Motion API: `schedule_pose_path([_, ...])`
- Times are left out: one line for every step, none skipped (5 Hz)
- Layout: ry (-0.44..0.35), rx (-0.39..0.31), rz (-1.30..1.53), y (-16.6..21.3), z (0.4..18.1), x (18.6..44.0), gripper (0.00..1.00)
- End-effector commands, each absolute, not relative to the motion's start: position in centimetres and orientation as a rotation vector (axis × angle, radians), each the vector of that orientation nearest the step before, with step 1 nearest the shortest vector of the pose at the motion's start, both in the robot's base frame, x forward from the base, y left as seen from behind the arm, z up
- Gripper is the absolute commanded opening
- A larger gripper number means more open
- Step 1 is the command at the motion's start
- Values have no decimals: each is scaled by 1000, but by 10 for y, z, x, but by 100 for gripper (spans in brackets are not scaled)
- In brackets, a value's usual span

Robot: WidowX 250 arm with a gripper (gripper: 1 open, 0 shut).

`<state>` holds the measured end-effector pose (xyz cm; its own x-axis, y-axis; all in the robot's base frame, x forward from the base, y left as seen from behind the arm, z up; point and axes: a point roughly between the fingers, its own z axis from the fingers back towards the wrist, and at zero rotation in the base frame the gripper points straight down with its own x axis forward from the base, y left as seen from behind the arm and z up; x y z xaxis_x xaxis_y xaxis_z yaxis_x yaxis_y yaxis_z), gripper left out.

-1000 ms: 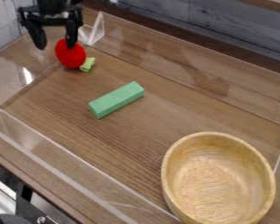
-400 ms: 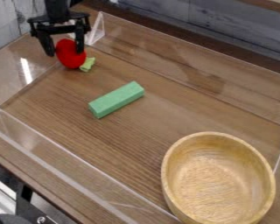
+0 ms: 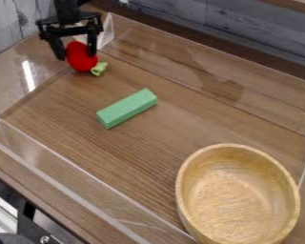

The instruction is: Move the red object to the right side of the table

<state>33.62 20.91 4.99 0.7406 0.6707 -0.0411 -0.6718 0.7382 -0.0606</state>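
Red toy fruit (image 3: 80, 58): we see it at the table's (image 3: 181, 105) far left corner, leafy end toward the green block (image 3: 126, 108)
Gripper (image 3: 70, 40): jaws wide, straddling the fruit's top
Wooden bowl (image 3: 238, 197): well apart, near right

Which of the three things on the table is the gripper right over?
The red toy fruit at the far left, between the open gripper's fingers. The green block and wooden bowl lie farther away.

One red object (image 3: 80, 57) — one green block (image 3: 126, 109) — one wooden bowl (image 3: 238, 200).
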Motion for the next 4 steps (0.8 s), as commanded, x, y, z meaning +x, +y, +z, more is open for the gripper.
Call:
schedule_pose_path([-47,-70,740,212,74,346,100])
schedule_pose_path([-47,-82,742,211,79,347,100])
schedule_pose_path([-47,-88,748,212,80,348,100])
schedule_pose_path([-47,-91,754,213,81,349,100])
